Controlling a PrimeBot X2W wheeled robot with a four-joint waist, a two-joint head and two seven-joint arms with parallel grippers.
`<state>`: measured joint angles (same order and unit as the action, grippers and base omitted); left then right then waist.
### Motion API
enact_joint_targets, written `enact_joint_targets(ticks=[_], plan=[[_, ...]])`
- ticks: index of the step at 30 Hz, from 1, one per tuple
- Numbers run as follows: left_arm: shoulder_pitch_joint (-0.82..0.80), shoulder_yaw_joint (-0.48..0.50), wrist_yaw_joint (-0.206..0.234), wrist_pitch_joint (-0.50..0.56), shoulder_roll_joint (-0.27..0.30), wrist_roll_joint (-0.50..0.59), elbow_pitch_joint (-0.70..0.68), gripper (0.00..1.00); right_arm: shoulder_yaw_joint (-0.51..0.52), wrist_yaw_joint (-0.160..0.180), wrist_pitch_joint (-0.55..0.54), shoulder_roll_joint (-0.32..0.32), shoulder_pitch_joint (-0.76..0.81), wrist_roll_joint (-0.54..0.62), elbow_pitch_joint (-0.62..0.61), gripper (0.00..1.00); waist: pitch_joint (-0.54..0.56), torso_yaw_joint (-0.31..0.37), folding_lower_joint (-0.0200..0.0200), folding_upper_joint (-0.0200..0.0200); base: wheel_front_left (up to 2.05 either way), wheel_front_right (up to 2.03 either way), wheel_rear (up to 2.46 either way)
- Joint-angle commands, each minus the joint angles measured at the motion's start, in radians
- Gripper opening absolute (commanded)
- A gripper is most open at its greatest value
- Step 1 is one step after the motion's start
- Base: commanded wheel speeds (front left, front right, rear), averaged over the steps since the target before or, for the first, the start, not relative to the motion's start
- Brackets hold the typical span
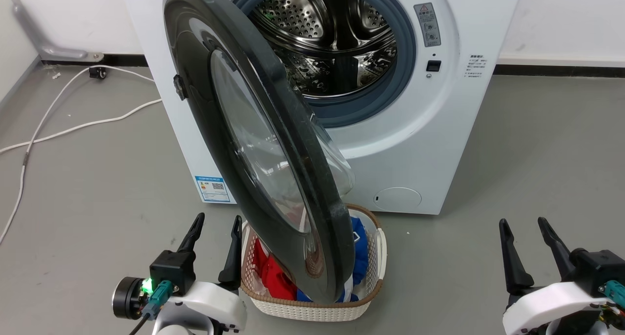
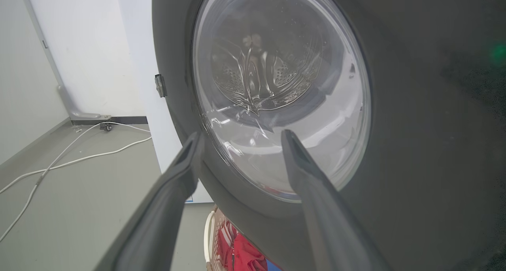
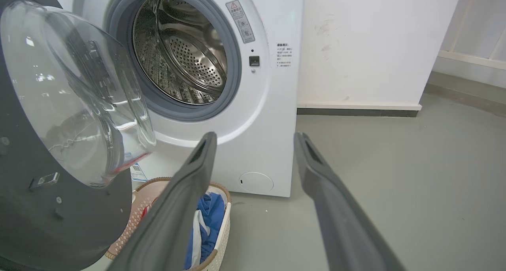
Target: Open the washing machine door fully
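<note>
The washing machine door (image 1: 312,178) stands swung out from the white washing machine (image 1: 468,130), hinged at the left, its glossy black rim edge-on toward me and its clear glass bowl bulging toward the drum (image 1: 337,37). My left gripper (image 1: 217,227) is open at the lower left, just left of the door's lower edge, holding nothing. Its wrist view faces the door's outer side (image 2: 415,125) from close by, fingers apart (image 2: 239,138). My right gripper (image 1: 525,227) is open at the lower right, well clear of the door (image 3: 39,207), with nothing between its fingers (image 3: 255,138).
A white woven laundry basket (image 1: 312,308) with red and blue clothes sits on the grey floor under the door's lower edge. White cables (image 1: 58,130) trail across the floor at the left. A wall (image 3: 371,46) stands right of the machine.
</note>
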<state>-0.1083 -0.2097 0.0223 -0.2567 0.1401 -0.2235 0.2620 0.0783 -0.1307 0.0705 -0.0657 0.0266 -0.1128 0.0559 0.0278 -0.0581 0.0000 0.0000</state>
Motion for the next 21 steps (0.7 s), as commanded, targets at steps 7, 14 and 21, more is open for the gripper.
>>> enact_joint_targets(ticks=[7,14,21], plan=[[-0.008,-0.001,0.007,0.008,0.007,-0.008,-0.008,1.00,-0.003,0.000,0.010,0.009,-0.010,0.008,0.012,1.00,0.002,0.001,0.0000,0.0000,0.00,0.00,0.00],[-0.013,-0.001,0.002,0.024,0.015,-0.026,-0.016,0.00,-0.005,0.000,0.015,0.012,-0.014,0.007,0.013,1.00,0.004,0.004,0.0000,0.0000,0.00,0.00,0.00],[-0.030,0.010,0.018,0.040,0.014,-0.041,-0.059,0.00,-0.010,0.000,0.020,0.015,-0.016,0.004,0.012,1.00,0.008,0.008,0.0000,0.0000,0.00,0.00,0.00]])
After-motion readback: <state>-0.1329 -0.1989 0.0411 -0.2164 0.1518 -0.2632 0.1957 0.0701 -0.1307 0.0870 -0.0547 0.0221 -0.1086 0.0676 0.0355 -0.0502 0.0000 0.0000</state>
